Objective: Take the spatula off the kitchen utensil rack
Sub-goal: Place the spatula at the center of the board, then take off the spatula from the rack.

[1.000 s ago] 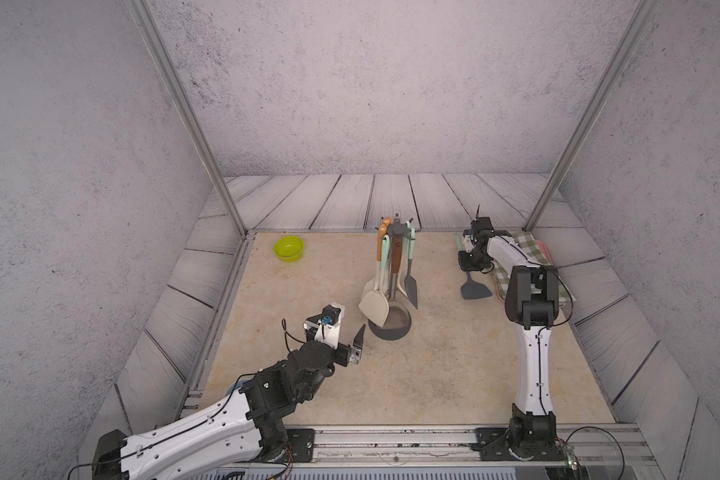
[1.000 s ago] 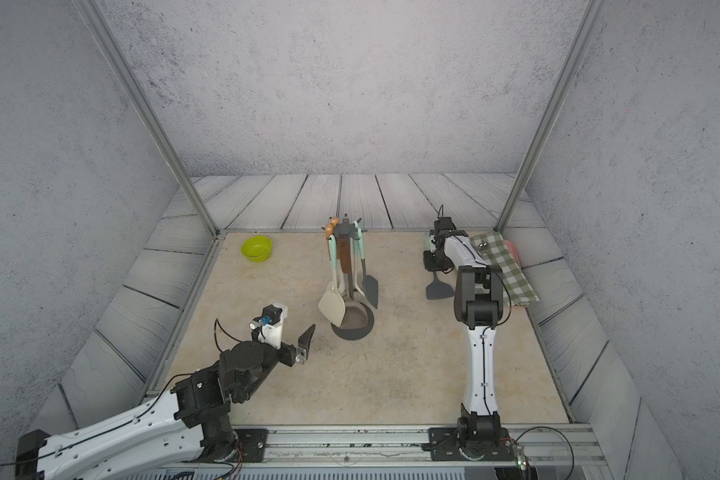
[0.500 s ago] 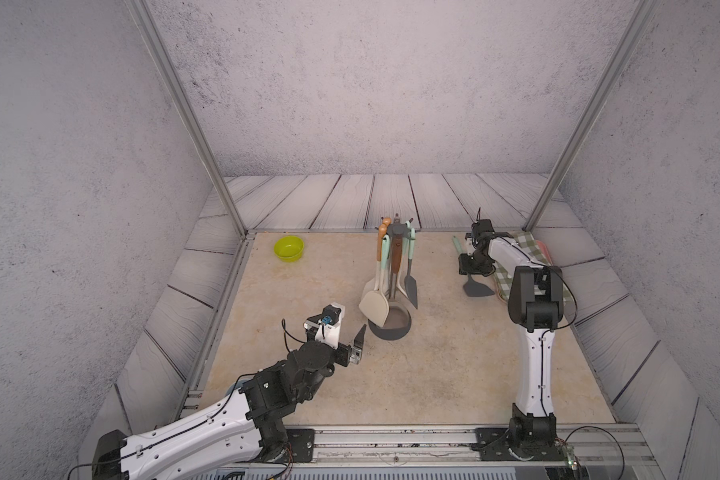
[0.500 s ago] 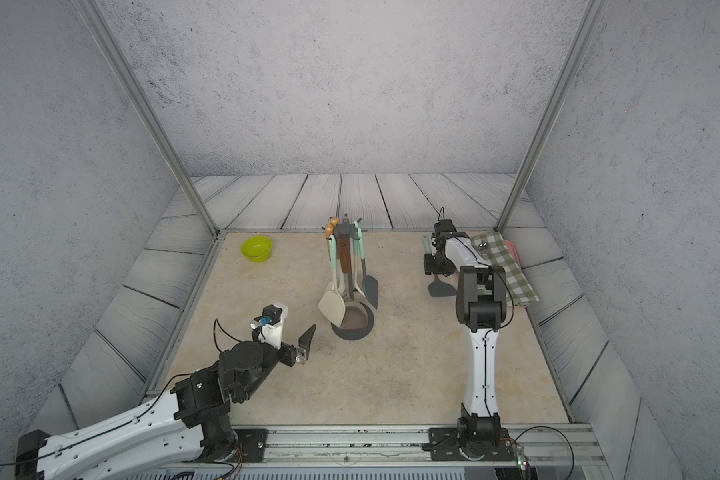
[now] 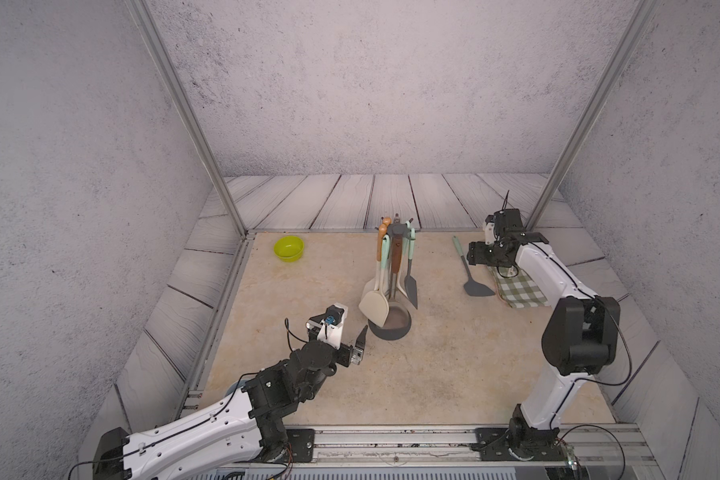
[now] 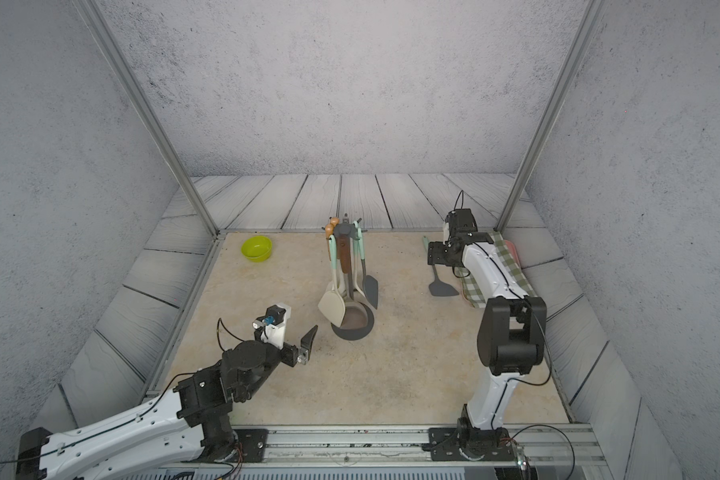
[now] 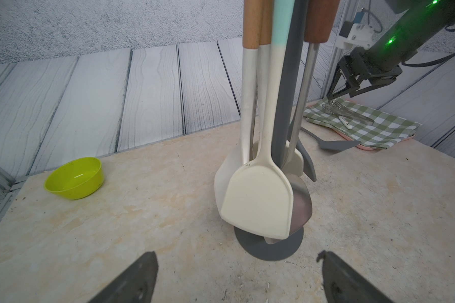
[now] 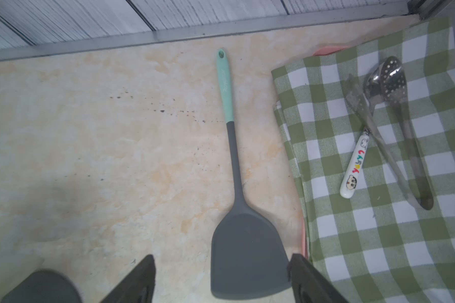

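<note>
A: The left tool [image 7: 237, 258] gaped wide near the kitchen utensil rack [image 5: 393, 333]; a careless swing could have toppled it.
B: The spatula [image 8: 247, 249] lay flat on the worktop [image 8: 116, 131], off the rack, with the right tool [image 8: 221, 258] spread above its blade. A low retreat might have dragged it.

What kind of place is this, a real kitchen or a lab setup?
Probably a robot test cell dressed as a kitchen: wall panels on a metal frame, two arms bolted to a rail, a utensil rack on the table.
</note>
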Robot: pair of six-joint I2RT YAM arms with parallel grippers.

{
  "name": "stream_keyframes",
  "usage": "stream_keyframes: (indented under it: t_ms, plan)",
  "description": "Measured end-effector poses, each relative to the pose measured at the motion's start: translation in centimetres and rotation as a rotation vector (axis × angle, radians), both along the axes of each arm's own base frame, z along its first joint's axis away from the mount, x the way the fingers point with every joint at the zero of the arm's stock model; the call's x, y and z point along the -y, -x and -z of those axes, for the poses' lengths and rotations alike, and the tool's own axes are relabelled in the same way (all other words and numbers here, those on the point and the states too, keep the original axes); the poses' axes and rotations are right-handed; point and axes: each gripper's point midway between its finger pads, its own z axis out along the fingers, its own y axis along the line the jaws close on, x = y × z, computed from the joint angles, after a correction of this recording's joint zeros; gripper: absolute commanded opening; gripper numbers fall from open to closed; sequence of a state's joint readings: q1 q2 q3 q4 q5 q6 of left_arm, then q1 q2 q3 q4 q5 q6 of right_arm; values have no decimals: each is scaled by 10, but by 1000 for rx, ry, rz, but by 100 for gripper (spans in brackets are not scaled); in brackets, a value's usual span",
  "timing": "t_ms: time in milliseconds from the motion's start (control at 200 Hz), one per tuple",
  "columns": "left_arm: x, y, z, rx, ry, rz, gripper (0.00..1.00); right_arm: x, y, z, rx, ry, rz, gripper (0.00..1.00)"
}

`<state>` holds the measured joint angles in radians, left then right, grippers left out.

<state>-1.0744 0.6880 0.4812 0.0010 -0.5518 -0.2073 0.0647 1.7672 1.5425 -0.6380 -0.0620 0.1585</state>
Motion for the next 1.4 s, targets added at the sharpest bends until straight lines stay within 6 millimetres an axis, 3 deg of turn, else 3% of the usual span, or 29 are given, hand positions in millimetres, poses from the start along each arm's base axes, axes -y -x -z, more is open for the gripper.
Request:
stream_keyframes:
  t_ms: [160,390,691,1051,1401]
  plan:
    - [2,-1,3,-4,-10,0,99,-19,37,-20,56,-86,-24,100]
    - [7,-3,16,-30,-53,7,99,-53,95,-43,145,-209,-98,99]
    - [12,-2,19,-40,-55,27,99,-104,155,-39,205,-318,-251,99]
    - [15,0,19,-45,-47,44,99,-161,180,-47,236,-364,-442,99]
    - [15,-1,16,-47,-16,36,99,-172,171,-60,320,-387,-470,99]
